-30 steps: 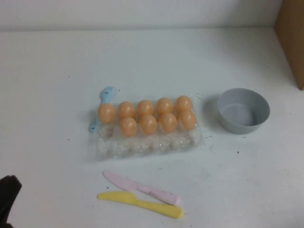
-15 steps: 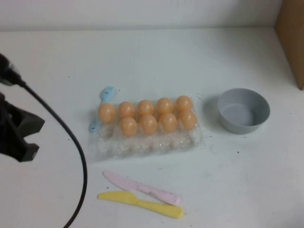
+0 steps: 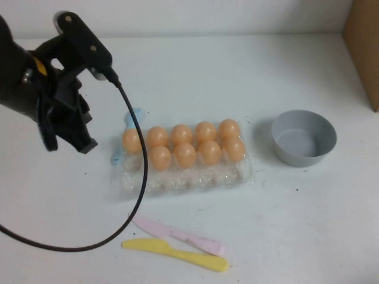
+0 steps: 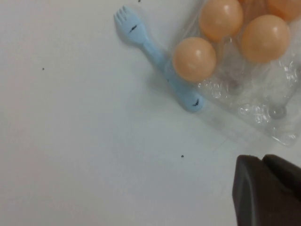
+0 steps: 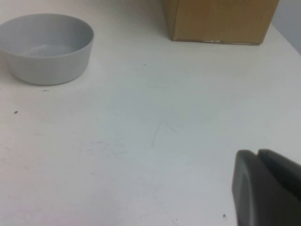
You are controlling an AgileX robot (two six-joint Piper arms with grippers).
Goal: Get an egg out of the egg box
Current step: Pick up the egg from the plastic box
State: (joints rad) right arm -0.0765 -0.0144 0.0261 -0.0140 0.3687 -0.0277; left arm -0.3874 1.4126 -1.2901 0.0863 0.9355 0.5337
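The egg box, clear crinkly plastic with rounded cups, sits mid-table, and nine glossy peach-orange eggs fill its far cups while the near row shows bare plastic. The leftmost egg rests in the far-left corner cup, right beside a pale blue plastic fork that pokes out from the box's left end. The left gripper hangs over the table just left of the box, arm angled down from the far left with a black cable looping toward the near side; its fingers are closed together. A smooth round grey bowl stands right of the box. Near side, a pink knife and a yellow knife lie flat together. The right gripper hovers above bare white table near a brown cardboard box; its fingers look closed together.
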